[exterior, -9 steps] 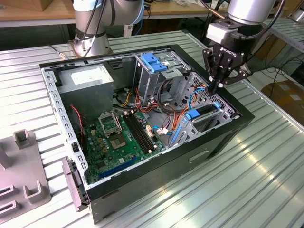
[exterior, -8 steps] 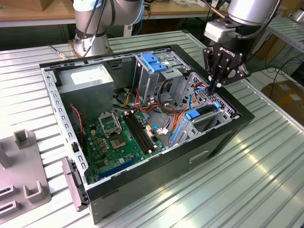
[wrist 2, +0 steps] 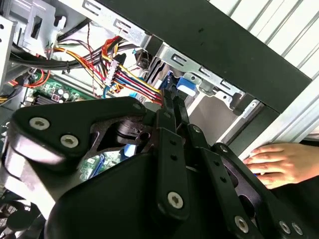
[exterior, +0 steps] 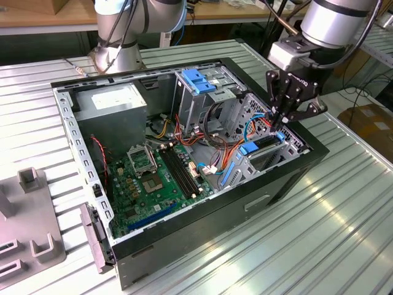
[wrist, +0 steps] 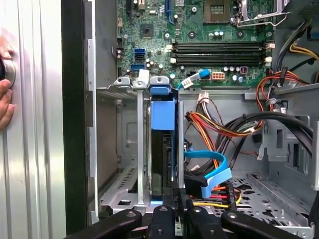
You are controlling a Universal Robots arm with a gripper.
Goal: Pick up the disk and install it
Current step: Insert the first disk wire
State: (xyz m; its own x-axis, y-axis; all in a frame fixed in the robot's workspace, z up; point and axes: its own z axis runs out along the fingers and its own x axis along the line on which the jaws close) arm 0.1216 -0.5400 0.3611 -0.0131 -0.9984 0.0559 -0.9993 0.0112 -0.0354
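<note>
At the exterior view's left, on the ribbed metal table [exterior: 344, 233], lies a grey plastic fixture [exterior: 27, 233], well apart from the work. Next comes the open computer case [exterior: 184, 239], lying on its side with the green motherboard [exterior: 153, 178] on its floor and the grey power supply [exterior: 116, 101] in the far left corner. Further right stands a metal cage with a blue handle [exterior: 199, 80], and past it a tangle of coloured cables [exterior: 230, 144].

Toward the exterior view's right, near the case's front wall, is the drive bay [exterior: 264, 153]. The disk [wrist: 158, 164] stands on edge in that bay, between the bay's metal walls, its blue rail tab [wrist: 163, 113] uppermost in the first wrist view. The gripper [exterior: 281, 126] hangs straight above it with its black linkages drawn close, and the fingertips [wrist: 169, 219] come together on the disk's near edge; they appear closed on it, though the contact itself is partly hidden behind the linkage. A blue data cable [wrist: 212, 172] lies just beside the disk, apart from it.

By my judgement the pick-up is done and the installing step is in hand: the disk looks partly or mostly down in its slot. Seating it calls for a straight push along the rails, kept square so the tabs do not bind, and clear of the cable.

A person's hand [wrist 2: 279, 164] rests on the table outside the case wall, near the arm.
</note>
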